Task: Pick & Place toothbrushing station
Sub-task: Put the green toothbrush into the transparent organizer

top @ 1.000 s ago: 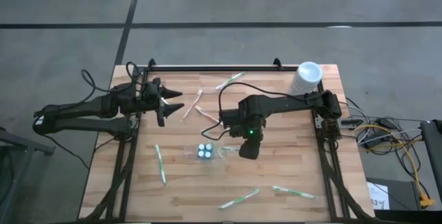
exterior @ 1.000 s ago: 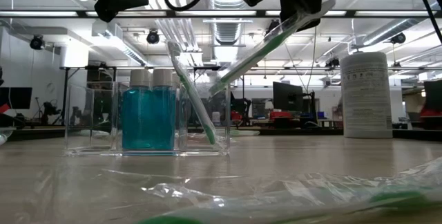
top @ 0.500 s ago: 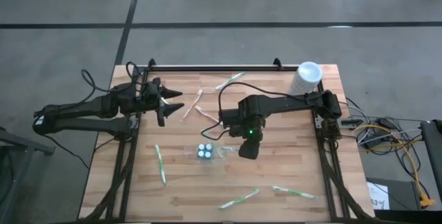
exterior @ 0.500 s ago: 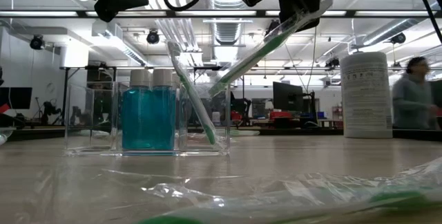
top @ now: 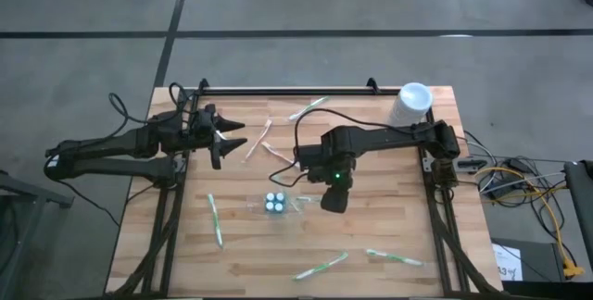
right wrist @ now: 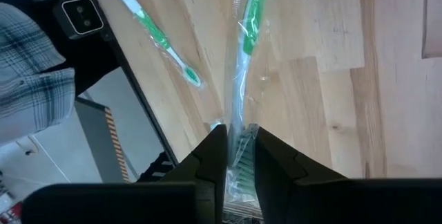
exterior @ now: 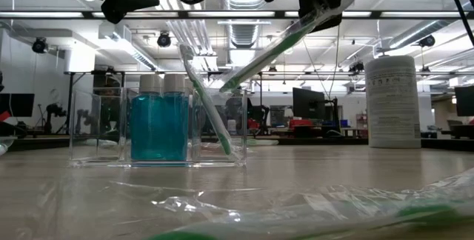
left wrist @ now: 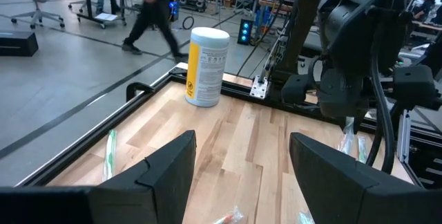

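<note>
A clear organizer [top: 273,205] stands mid-table and holds four blue bottles with white caps [exterior: 159,125]. One wrapped green toothbrush [exterior: 207,110] stands slanted in the organizer's right compartment. My right gripper [top: 334,194] hovers just right of the organizer, shut on another wrapped green-and-white toothbrush [exterior: 281,44]. This one slants down toward the organizer's top. My left gripper [top: 230,135] is open and empty at the table's far left; it also shows in the left wrist view [left wrist: 242,182]. My right gripper pinches the wrapped toothbrush at one end [right wrist: 239,151] between its two fingers, and the shaft runs on beyond the fingertips. The toothbrush is lifted clear and slants downward. Its free lower end [exterior: 222,87] hangs at the organizer's upper rim.
Several wrapped toothbrushes lie loose on the table: one at the near left [top: 215,218], two near the front edge [top: 321,265] [top: 397,258], and some at the back [top: 308,107]. A white canister [top: 410,104] stands at the far right corner. Crumpled clear wrap [exterior: 311,207] lies close to the low camera.
My right gripper has risen slightly with the held toothbrush. The toothbrush's lower end has come up from inside the organizer's top to about rim height. The toothbrush keeps its slant. A person has passed through the room behind the table.
</note>
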Action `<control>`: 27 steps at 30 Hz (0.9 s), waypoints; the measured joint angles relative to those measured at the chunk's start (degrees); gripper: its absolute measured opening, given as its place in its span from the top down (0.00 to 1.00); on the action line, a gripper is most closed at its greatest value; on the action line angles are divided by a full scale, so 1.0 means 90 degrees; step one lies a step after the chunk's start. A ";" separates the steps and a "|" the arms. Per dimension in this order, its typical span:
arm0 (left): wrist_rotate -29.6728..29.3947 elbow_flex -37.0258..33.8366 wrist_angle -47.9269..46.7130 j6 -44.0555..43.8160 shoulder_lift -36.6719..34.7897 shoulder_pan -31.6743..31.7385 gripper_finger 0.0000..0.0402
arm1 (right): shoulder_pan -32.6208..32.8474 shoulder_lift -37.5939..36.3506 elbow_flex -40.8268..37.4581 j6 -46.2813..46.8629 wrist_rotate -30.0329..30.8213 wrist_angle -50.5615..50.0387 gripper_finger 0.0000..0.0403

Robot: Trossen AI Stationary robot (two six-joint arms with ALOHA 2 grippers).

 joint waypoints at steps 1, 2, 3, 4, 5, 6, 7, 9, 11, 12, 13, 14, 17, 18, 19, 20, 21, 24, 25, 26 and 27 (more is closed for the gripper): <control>0.0000 0.0000 0.0000 0.0000 -0.0002 0.0000 0.40 | 0.0002 -0.0044 -0.0001 0.0000 0.0056 -0.0020 0.87; 0.0002 0.0000 0.0000 -0.0002 0.0000 -0.0001 0.40 | 0.0009 -0.0088 -0.0002 0.0004 0.0215 -0.0033 0.87; 0.0002 0.0000 0.0000 0.0000 0.0000 0.0000 0.40 | 0.0022 -0.0133 0.0000 0.0017 0.0411 -0.0055 0.87; 0.0009 0.0000 0.0000 0.0000 -0.0001 0.0000 0.40 | 0.0022 -0.0206 0.0000 0.0020 0.0611 -0.0107 0.87; 0.0027 0.0000 -0.0001 -0.0001 -0.0001 -0.0002 0.40 | 0.0022 -0.0251 0.0000 0.0036 0.0832 -0.0161 0.87; 0.0027 0.0000 0.0000 -0.0002 0.0000 -0.0001 0.40 | 0.0019 -0.0304 0.0000 0.0095 0.1034 -0.0192 0.87; 0.0027 0.0000 0.0000 -0.0001 0.0000 0.0000 0.40 | 0.0019 -0.0384 -0.0007 0.0173 0.1262 -0.0222 0.87; 0.0027 0.0000 0.0000 -0.0002 0.0000 0.0000 0.40 | 0.0017 -0.0531 -0.0031 0.0374 0.1636 -0.0269 0.87; 0.0024 0.0000 -0.0002 -0.0002 -0.0001 0.0000 0.40 | 0.0039 -0.0710 -0.0056 0.0445 0.1871 -0.0212 0.87; 0.0024 0.0002 -0.0002 -0.0001 -0.0002 -0.0002 0.40 | 0.0074 -0.0776 -0.0078 0.0457 0.1931 -0.0131 0.87; 0.0023 0.0000 0.0000 -0.0002 0.0000 -0.0001 0.40 | 0.0116 -0.0857 -0.0118 0.0464 0.1989 0.0038 0.87; 0.0024 0.0000 0.0000 -0.0001 -0.0001 0.0000 0.40 | 0.0173 -0.0942 -0.0178 0.0479 0.2014 0.0235 0.87; 0.0022 0.0001 0.0000 -0.0002 -0.0001 -0.0001 0.40 | 0.0359 -0.1144 -0.0410 0.0501 0.2177 0.0749 0.87; 0.0019 0.0002 -0.0002 -0.0002 0.0000 0.0000 0.40 | 0.0416 -0.1189 -0.0481 0.0539 0.2350 0.0786 0.87; 0.0019 0.0000 0.0000 -0.0002 -0.0002 0.0000 0.40 | 0.0456 -0.1250 -0.0558 0.0557 0.2534 0.0783 0.87; 0.0019 0.0000 0.0000 -0.0002 0.0000 0.0000 0.40 | 0.0495 -0.1319 -0.0653 0.0572 0.2717 0.0805 0.87; 0.0019 0.0000 0.0000 -0.0001 0.0000 0.0000 0.40 | 0.0531 -0.1389 -0.0763 0.0603 0.2890 0.0839 0.87; 0.0017 0.0000 0.0000 -0.0001 -0.0002 0.0000 0.40 | 0.0606 -0.1636 -0.1078 0.0848 0.3248 0.0949 0.88; 0.0017 0.0000 0.0000 -0.0002 -0.0001 0.0000 0.40 | 0.0629 -0.1739 -0.1208 0.0889 0.3318 0.1088 0.88; 0.0015 0.0000 0.0000 -0.0002 0.0000 0.0000 0.40 | 0.0637 -0.1894 -0.1349 0.0915 0.3358 0.1303 0.89; 0.0015 0.0000 0.0000 0.0000 0.0000 0.0000 0.40 | 0.0662 -0.2043 -0.1500 0.0955 0.3372 0.1536 0.91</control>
